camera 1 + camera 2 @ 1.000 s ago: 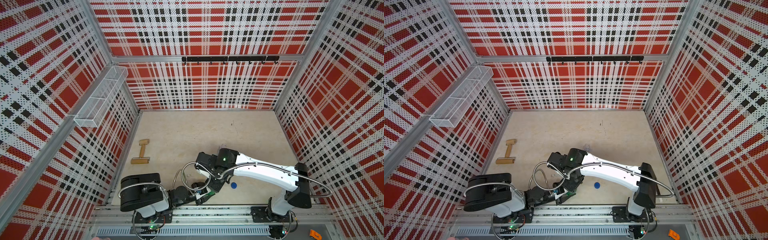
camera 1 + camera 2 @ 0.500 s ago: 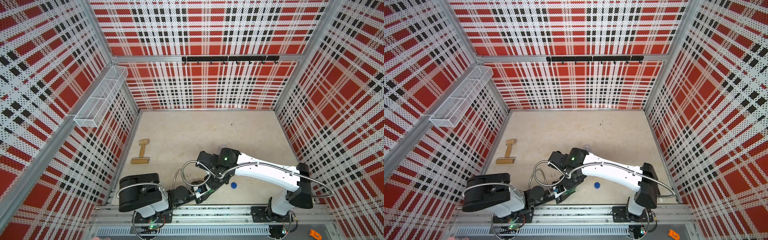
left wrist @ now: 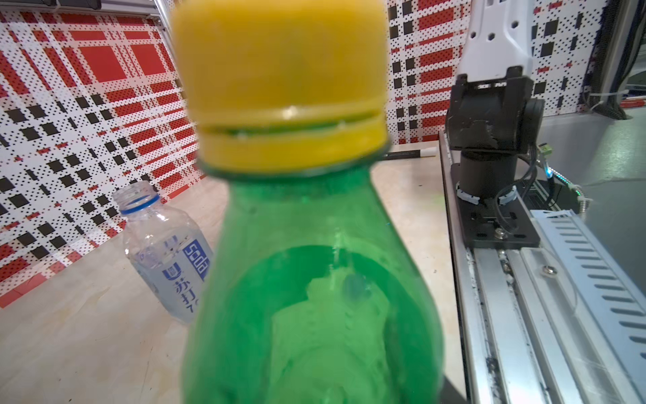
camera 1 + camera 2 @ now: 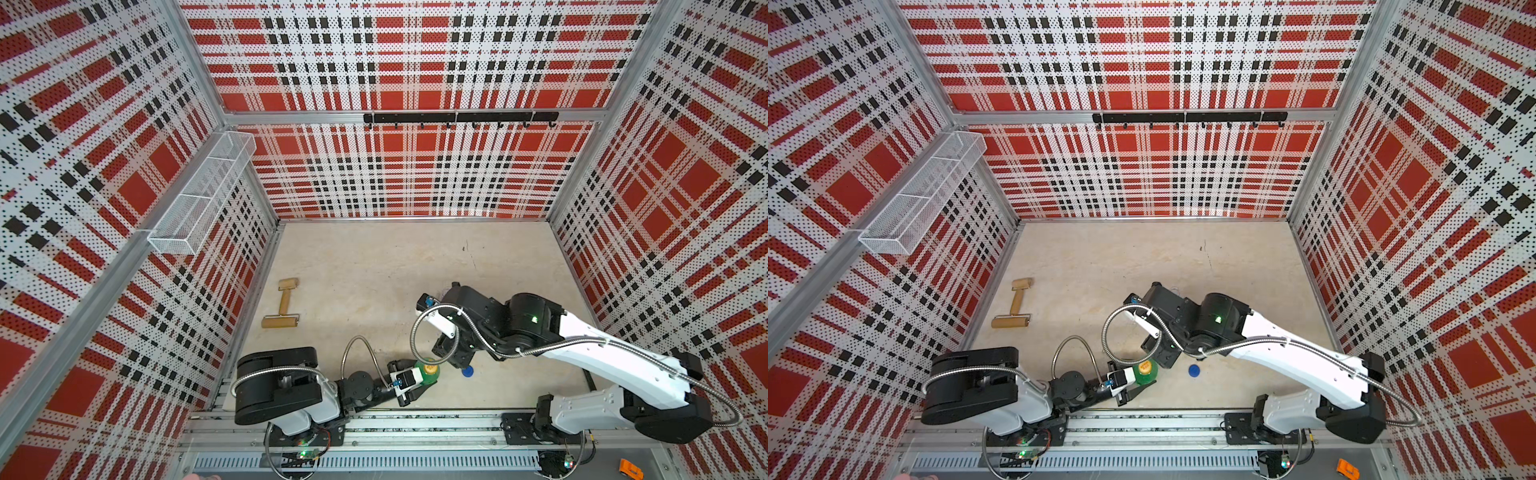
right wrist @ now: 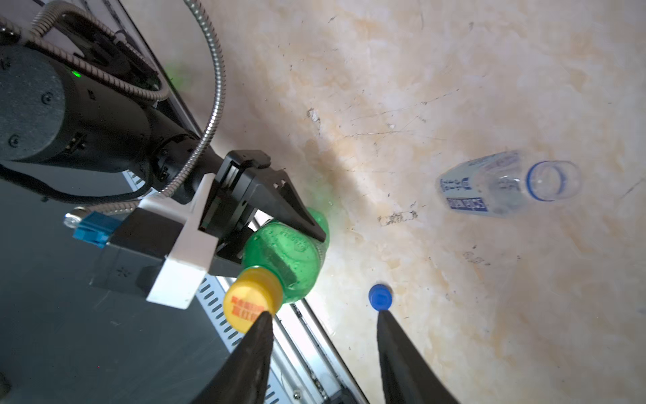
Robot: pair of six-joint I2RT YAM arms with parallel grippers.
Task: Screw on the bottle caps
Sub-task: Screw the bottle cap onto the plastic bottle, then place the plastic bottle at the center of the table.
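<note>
L jaws clamped on green bottle (image 5: 297, 259), yellow cap (image 5: 244, 304) on, R jaws apart, blue cap (image 5: 380, 297) on table (image 5: 454, 87)

Right gripper (image 5: 323, 316) released yellow cap (image 5: 249, 304): jaws now spread, one fingertip beside cap. Right gripper lifted higher. Cap on green bottle (image 5: 290, 252), hidden under arm before, now exposed in both top views.

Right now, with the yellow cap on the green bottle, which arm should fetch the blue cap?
Right, probably. The right gripper is open and empty, with the blue cap just ahead of it on the table. The left gripper is shut on the green bottle.
</note>
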